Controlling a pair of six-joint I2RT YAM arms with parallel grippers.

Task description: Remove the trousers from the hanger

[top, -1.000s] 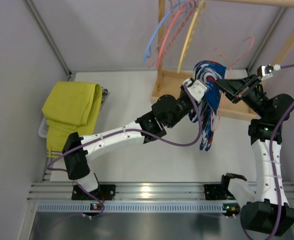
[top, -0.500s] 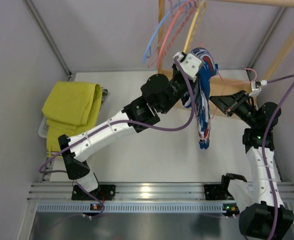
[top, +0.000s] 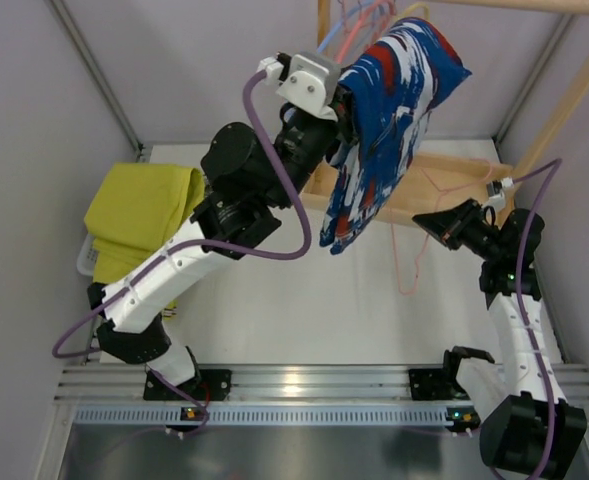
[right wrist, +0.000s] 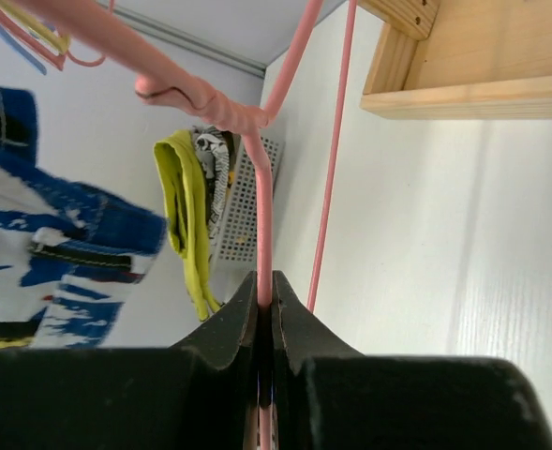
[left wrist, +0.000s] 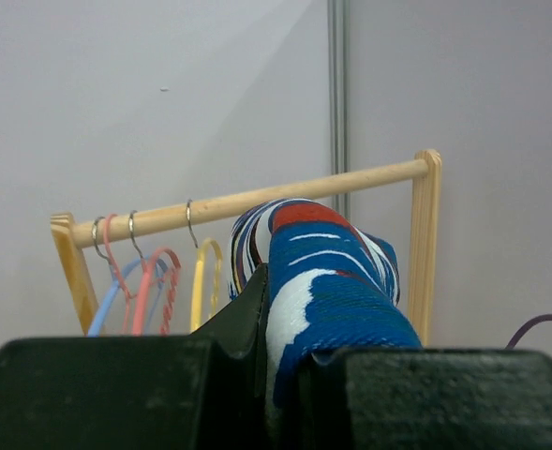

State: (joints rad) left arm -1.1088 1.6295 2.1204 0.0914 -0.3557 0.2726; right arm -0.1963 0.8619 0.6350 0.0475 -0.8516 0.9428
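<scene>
A soft royal-blue pair of trousers [top: 394, 110], splashed with white and red patches, hangs high above the white tabletop [top: 274, 310]. The left pincer [top: 342, 108] is closed on a thick bunched fold of the cloth, and the left wrist view shows the fabric wedged between its black jaws. The garment drapes loosely down from that hold, in front of a pale wooden rack [left wrist: 285, 192] where blue, pink and yellow hangers dangle.

Lower and to the right, the right pincer [right wrist: 264, 295] is clamped on the thin pale-pink wire hanger [right wrist: 263, 206], just below its twisted neck. The trousers appear clear of the wire, with open space between them.

A plain yellow folded garment [top: 144, 215] lies at the far left.

The cloth looks light and limp. It will likely sag, swing and fold wherever it is unsupported. A gathered fold or the seamed waist edge seems the surest place to hold it, since a single layer could slip. The hanger looks stiff but slender and might pivot in the jaws.
</scene>
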